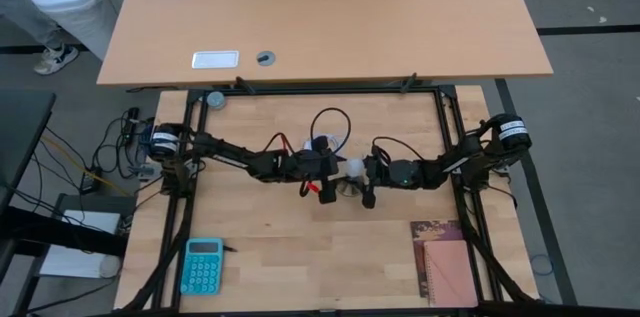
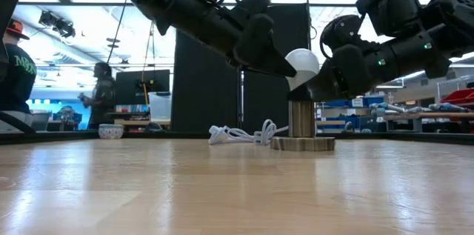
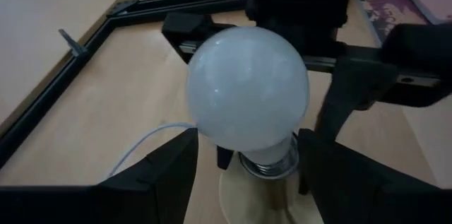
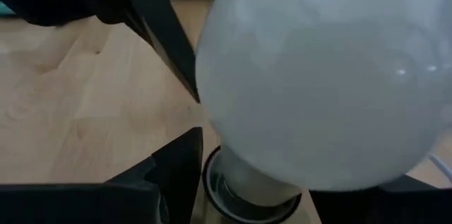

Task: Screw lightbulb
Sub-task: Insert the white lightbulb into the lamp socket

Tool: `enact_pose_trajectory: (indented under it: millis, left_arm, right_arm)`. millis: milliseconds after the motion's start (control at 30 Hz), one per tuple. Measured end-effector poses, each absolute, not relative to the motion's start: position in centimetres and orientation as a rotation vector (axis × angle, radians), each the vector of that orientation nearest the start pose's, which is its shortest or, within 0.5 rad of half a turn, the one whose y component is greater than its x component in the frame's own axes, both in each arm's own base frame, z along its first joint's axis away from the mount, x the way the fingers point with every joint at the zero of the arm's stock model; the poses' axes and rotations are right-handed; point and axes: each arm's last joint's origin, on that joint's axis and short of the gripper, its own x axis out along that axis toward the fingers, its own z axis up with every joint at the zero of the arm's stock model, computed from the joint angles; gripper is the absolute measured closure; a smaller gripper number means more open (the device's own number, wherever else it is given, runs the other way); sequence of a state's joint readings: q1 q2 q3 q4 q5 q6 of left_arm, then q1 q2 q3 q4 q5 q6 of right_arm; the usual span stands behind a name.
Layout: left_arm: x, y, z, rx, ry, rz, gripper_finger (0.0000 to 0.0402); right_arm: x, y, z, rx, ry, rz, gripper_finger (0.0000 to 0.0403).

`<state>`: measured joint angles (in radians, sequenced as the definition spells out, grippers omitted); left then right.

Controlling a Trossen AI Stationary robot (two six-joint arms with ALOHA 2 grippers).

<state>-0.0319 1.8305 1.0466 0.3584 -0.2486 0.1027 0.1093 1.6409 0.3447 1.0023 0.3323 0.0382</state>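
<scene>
The bulb [image 2: 302,64] is sitting tilted on top of the socket [image 2: 301,119], near the middle of the tabletop [image 1: 300,247]. Both pincers are meeting at it. The left pincer [image 3: 244,157] is reaching, part open, to the lower part of the bulb's globe from 9 o'clock. The right pincer [image 4: 233,174] is closing around the bulb from 3 o'clock. A white cable [image 2: 237,134] is lying just beside the socket base. A calculator [image 1: 203,266] is lying at 7 o'clock, a notebook [image 1: 448,264] at 5 o'clock.
</scene>
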Motion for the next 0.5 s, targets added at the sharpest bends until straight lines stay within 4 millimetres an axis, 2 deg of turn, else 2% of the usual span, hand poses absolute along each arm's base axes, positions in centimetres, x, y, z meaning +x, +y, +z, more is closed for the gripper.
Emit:
enact_pose_trajectory:
  millis: [500]
  left_arm:
    - [38.87,-0.86,18.36,0.180,0.490,0.147,0.0154]
  right_arm:
    - [25.32,1.88,11.93,-0.074,0.293,-0.200,0.0174]
